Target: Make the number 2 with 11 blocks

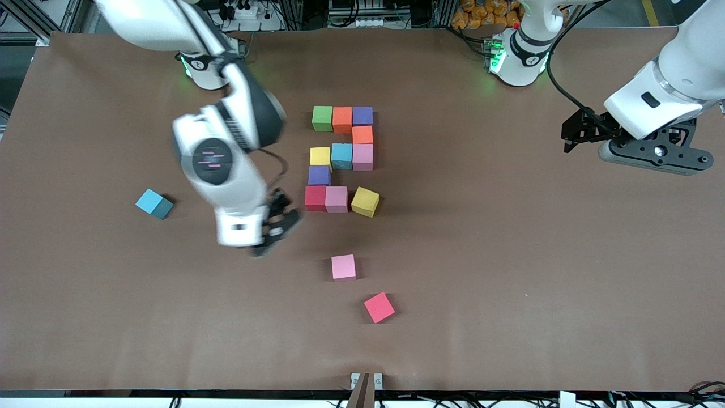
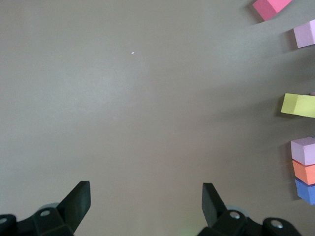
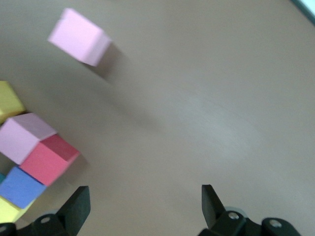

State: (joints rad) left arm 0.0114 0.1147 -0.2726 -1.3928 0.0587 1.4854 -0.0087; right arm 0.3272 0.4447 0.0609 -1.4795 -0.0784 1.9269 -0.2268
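Eleven blocks [image 1: 342,153] form the number 2 [image 1: 341,160]; its last yellow block [image 1: 365,202] sits askew.

**Materials and Finish**

The blocks [image 1: 342,156] are seen as matt, smooth-faced cubes in flat colour, foam-like. The table [image 1: 510,255] is covered by a matt brown sheet, smooth and paper-like. The arms [image 1: 226,170] are clad in glossy white plastic shells; the gripper fingers [image 2: 78,196] are shown in matt black plastic.

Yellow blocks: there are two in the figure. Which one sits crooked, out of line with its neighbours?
The yellow block ending the row nearest the front camera, beside a pink block; it is turned askew.
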